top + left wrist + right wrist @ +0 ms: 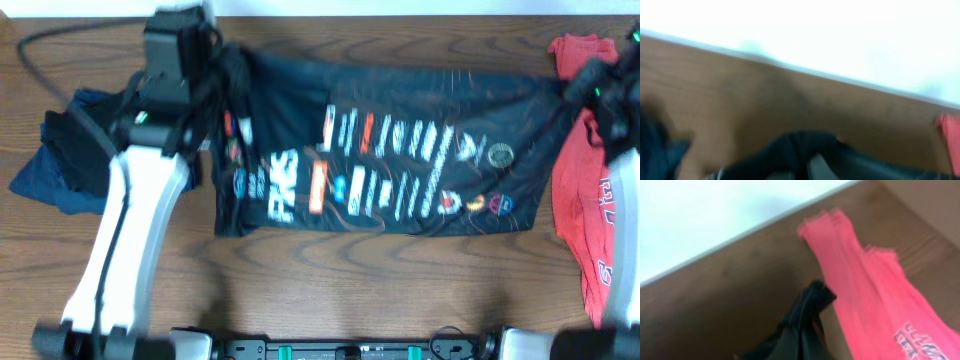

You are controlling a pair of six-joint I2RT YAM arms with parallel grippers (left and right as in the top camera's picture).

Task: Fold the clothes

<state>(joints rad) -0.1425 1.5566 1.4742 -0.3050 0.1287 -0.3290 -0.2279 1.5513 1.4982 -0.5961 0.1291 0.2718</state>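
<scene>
The black jersey (400,150) is held up by its far edge over the middle of the bench (350,290), stretched sideways from left to right. Its white lettering and small coloured badges face up. Its near edge rests flat on the wood, while its two far corners are gathered and pulled taut toward the arms.

The left claw (222,75) is at the far left corner of the jersey, closed together on a bunch of the black cloth. Its wrist view is blurred, but it shows a dark fold (805,150) rising toward the camera over the brown bench top. The fingers themselves cannot be made out there.

The right claw (575,88) is at the far right corner, likewise clamped on the jersey. Its wrist view shows a narrow pinch of black cloth (807,315) lifted off the wood.

A red shirt (585,190) with pale lettering lies along the right edge of the bench, just beside the jersey's right end, running from far to near. It also shows in the right wrist view (870,290), close to the pinched black corner.

A crumpled heap of dark blue clothes (55,165) with a black piece on top sits at the left side, partly under the left arm.
</scene>
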